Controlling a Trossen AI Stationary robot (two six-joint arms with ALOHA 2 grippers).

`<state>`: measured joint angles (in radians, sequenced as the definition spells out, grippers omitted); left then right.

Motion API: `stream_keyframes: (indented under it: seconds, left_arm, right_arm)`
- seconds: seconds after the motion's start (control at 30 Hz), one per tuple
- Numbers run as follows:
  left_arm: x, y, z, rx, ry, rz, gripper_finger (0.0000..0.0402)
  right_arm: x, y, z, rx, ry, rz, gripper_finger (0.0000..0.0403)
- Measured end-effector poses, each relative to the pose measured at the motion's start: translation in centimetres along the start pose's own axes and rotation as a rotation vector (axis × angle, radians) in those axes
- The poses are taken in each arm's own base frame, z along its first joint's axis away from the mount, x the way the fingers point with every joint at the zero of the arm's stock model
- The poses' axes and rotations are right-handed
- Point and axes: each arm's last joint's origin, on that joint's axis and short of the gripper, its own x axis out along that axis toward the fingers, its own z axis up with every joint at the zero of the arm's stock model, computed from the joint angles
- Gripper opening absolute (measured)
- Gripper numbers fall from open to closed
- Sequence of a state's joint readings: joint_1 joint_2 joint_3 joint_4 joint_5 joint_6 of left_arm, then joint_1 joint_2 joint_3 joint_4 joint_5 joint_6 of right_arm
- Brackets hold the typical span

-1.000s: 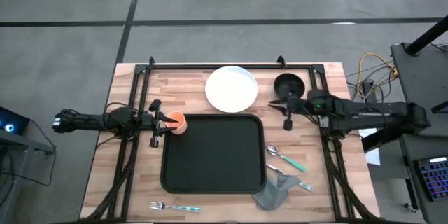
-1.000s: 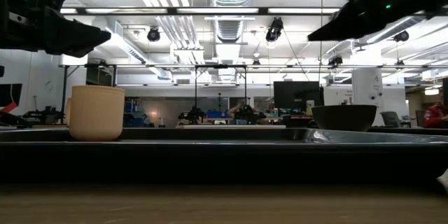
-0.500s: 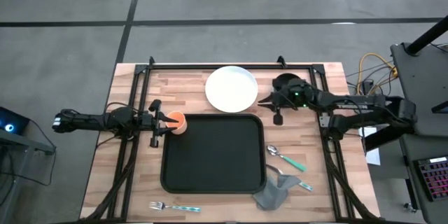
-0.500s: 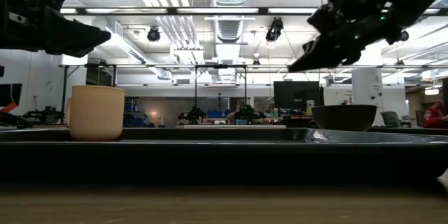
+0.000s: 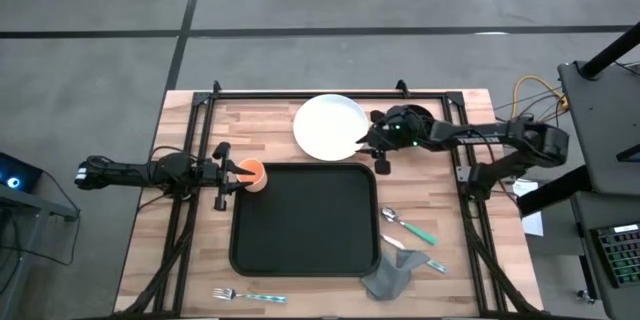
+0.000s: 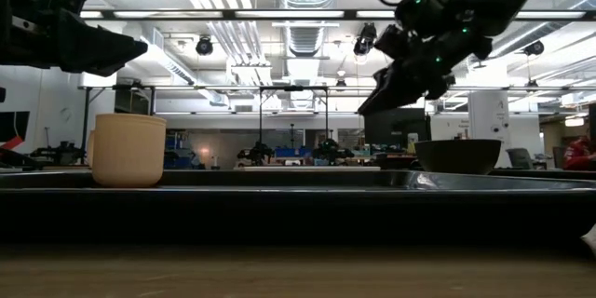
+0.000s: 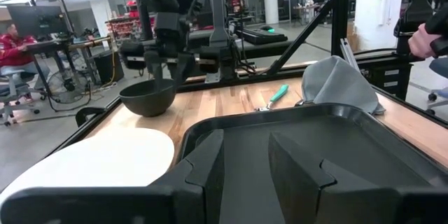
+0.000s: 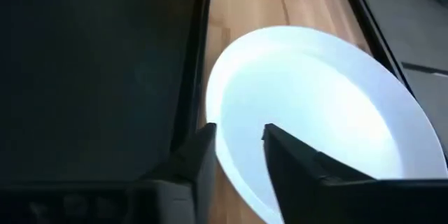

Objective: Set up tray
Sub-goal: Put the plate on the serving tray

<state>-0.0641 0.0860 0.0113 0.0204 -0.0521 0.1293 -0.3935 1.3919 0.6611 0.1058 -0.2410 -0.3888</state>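
The tray (image 5: 304, 218) is lying flat at the centre of the wooden table (image 5: 190, 260), only a cup being carried on it. A white plate (image 5: 328, 125) is sitting just beyond its far edge, a bit apart from the rim. An orange cup (image 5: 253, 174) is standing right at the tray's far-left corner, inside the rim.

The right gripper (image 5: 372, 150) is being held above the table betw. the plate's right edge and the tray's far-right corner, arm stretched in from the right over a black bowl (image 6: 457, 155). In the right wrist view its fingers (image 8: 294, 162) are being kept spread w/ a gap, plate edge showing between them; nothing is being pinched. In the low view the gripper is hanging high, clear of the table.

The left gripper (image 5: 226, 176) is being held at the table's left side, next to the cup. Fingers are spread apart in the left wrist view, nothing gripped.

Right of the tray: a spoon (image 5: 400, 222) w/ a green handle is lying on the wood, and a grey napkin (image 5: 392, 273) is crumpled near the tray's near-right corner. A fork (image 5: 246, 296) is lying near the table's front edge, below the tray's near-left corner.

In the left wrist view a person in red (image 7: 19, 45) is being seen seated in the room beyond.
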Motion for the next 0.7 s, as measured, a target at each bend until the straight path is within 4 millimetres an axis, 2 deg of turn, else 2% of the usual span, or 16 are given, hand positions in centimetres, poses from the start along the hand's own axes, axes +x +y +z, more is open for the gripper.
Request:
stream_keyframes:
  seconds: [0.17,0.33,0.47,0.7]
  left_arm:
    - [0.0,0.0,0.0,0.000,0.000,0.000,0.0093]
    - [0.0,0.0,0.0,0.000,-0.001,0.000,0.0093]
    - [0.0,0.0,0.0,0.000,-0.002,0.000,0.0093]
    - [0.0,0.0,0.0,0.000,-0.002,0.000,0.0093]
  right_arm:
    - [1.1,-0.3,-0.2,-0.045,0.078,-0.006,0.0174]
    - [1.9,-0.5,-0.6,-0.051,0.126,-0.041,0.0208]
    - [2.4,-0.4,-1.0,-0.077,0.148,-0.026,0.0217]
    - [3.1,-0.3,-1.7,-0.085,0.179,-0.013,0.0209]
